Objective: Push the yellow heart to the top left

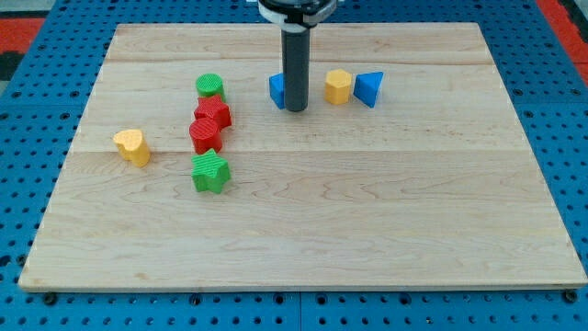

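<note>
The yellow heart (132, 146) lies near the board's left edge, about midway up. My tip (296, 108) rests on the board near the view's top centre, far to the right of the heart. The tip stands right against a blue block (277, 90), which the rod partly hides, so its shape is unclear.
A green cylinder (210, 86), a red star (213, 114), a red block (205, 135) and a green star (210, 172) form a column right of the heart. A yellow hexagon block (338, 86) and a blue triangle (368, 88) sit right of the rod. The wooden board (367, 230) lies on a blue pegboard.
</note>
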{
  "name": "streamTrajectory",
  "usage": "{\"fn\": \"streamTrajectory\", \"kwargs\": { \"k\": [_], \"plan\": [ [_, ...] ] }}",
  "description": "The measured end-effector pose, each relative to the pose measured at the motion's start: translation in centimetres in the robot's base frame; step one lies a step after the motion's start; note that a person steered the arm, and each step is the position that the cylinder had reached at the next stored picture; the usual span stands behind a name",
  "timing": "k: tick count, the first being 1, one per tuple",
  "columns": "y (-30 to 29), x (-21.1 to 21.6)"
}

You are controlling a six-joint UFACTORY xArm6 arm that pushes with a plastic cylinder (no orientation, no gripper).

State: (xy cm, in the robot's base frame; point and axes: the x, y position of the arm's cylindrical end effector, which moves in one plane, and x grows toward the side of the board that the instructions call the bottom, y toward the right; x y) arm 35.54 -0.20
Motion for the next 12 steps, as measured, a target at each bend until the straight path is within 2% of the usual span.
{"fn": "streamTrajectory", "kwargs": {
  "k": [1,2,3,4,5,7,8,9,10,11,12],
  "plan": [
    [1.3,3.0],
    [3.2,11.6],
    [-0.2,21.9],
    [-12.5,22.9],
    [-19.3,17.6],
    [-19.3,5.6],
    [-21.7,0.1],
    [-23.8,0.6],
    [-23.4,-1.5],
    [-13.4,-5.1],
    [-13.5,-7.9]
  ]
}}
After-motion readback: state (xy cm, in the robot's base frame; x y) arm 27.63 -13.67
